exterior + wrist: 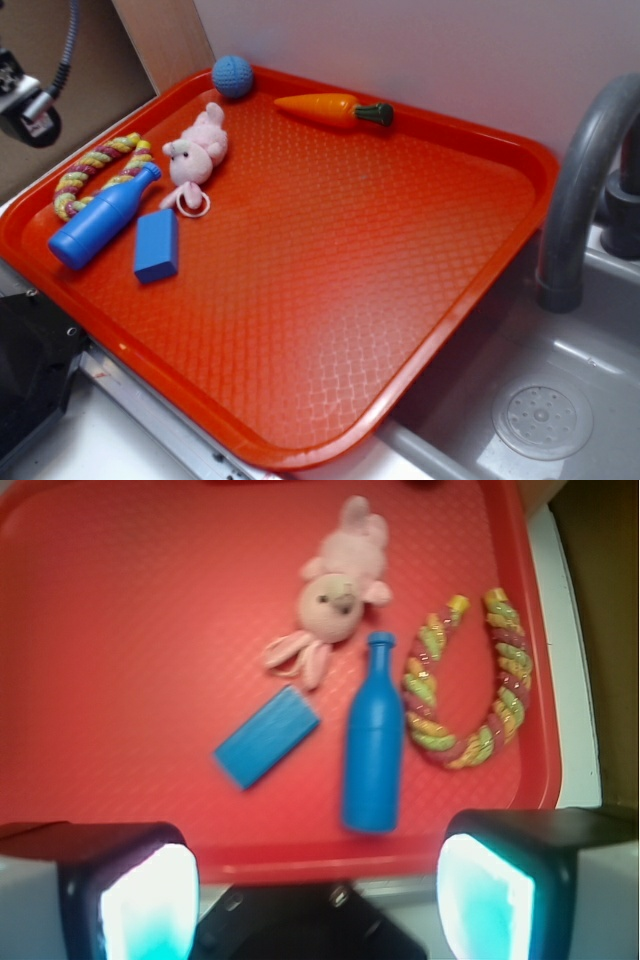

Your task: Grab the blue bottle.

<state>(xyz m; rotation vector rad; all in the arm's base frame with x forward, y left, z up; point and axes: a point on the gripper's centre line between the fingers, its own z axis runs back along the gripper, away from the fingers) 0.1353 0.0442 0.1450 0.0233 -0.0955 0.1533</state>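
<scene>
The blue bottle [105, 217] lies on its side near the left edge of the orange tray [300, 455], neck pointing toward the back. In the wrist view the bottle [373, 740] sits ahead of my gripper [318, 895], its base just past the tray rim [330, 865] and slightly right of centre between the fingers. Both fingers [150, 900] stand wide apart with nothing between them, well above the tray. In the exterior view only a dark part of the robot [28, 100] shows at the top left.
A flat blue block [157, 245] lies just right of the bottle, a pink plush bunny [198, 150] behind it, and a coloured rope ring [100, 172] by its neck. A blue crocheted ball [232, 76] and a carrot [330, 108] lie at the back. A grey faucet [585, 170] and sink [540, 410] stand right.
</scene>
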